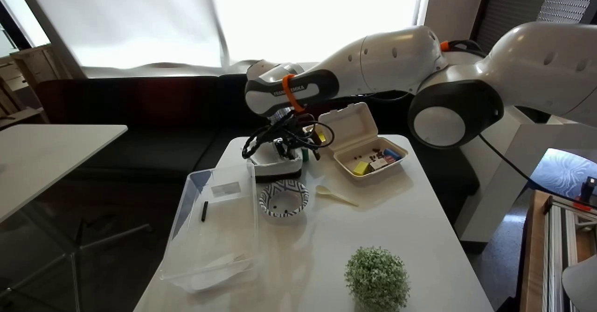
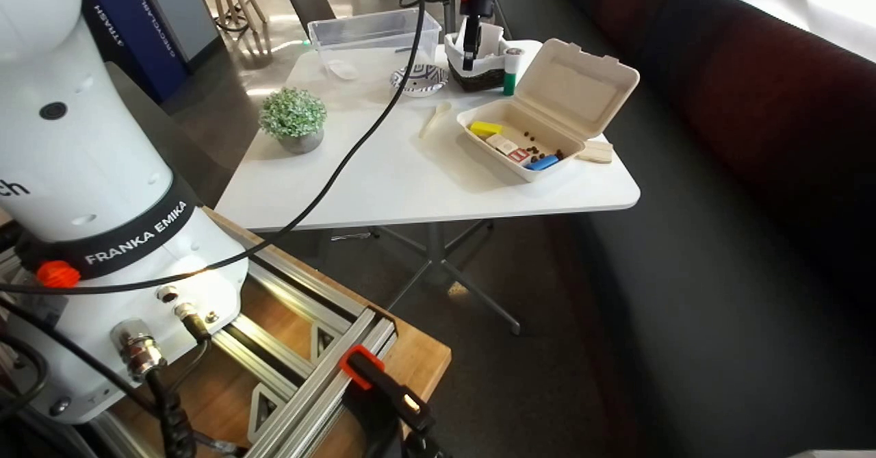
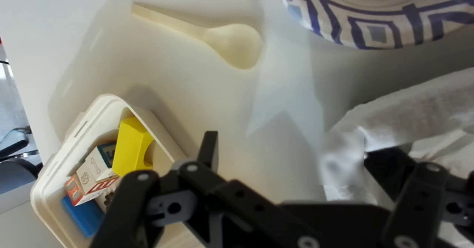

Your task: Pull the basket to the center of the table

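The basket (image 1: 277, 168) stands at the far end of the white table (image 1: 326, 242). It has a white cloth liner over its rim and dark woven lower walls, which show in an exterior view (image 2: 481, 79). My gripper (image 1: 299, 152) is low at the basket's edge, also in an exterior view (image 2: 471, 61). In the wrist view the gripper (image 3: 300, 155) is open, with fingers wide apart. One finger is outside, over the table; the other overlaps the basket's white liner (image 3: 418, 109), apparently inside the rim. The basket's edge lies between them, not squeezed. Part of the basket is hidden by the gripper.
The patterned bowl (image 1: 282, 214) stands close to the basket. A clear bin (image 2: 376, 27) is beside it. The open takeout box (image 2: 578, 88) holds small items. A green-and-white cylinder (image 2: 510, 74) stands by the basket. A spoon (image 3: 237, 44) and plant (image 1: 378, 277) are nearer.
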